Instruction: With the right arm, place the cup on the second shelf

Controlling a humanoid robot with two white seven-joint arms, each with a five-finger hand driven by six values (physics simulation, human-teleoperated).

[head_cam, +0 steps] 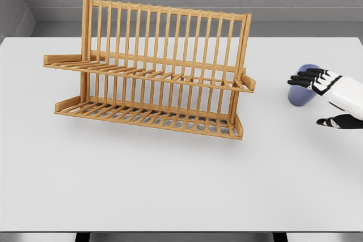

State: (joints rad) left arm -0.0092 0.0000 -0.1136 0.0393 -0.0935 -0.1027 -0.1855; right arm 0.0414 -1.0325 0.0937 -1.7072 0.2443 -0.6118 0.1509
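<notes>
**Blue cup at the right edge, hand against it**

Wooden rack stands on my white bench, toward the back and left of centre. It has two slatted shelves, one above the other, and a tall slatted back. Both shelves carry nothing that I can see. The lower one sits on the bench surface; the upper one juts forward about halfway up the back.

I see the cup well apart from the rack, near the bench's right edge and roughly level with the rack's upper shelf in the picture. It is a pale blue-violet, and it stands on the bench. Only its left and lower parts show, since my hand covers the rest.

My right hand comes in from the right edge, white with black fingers. The four fingers are stretched out and lie close together across the top and front of the cup, touching it or very nearly so. The thumb hangs lower and is held away from the fingers, off the cup's right side. So the hand is spread, not clamped: I cannot see a closed grasp on the cup.

My left arm is out of the picture.
</notes>
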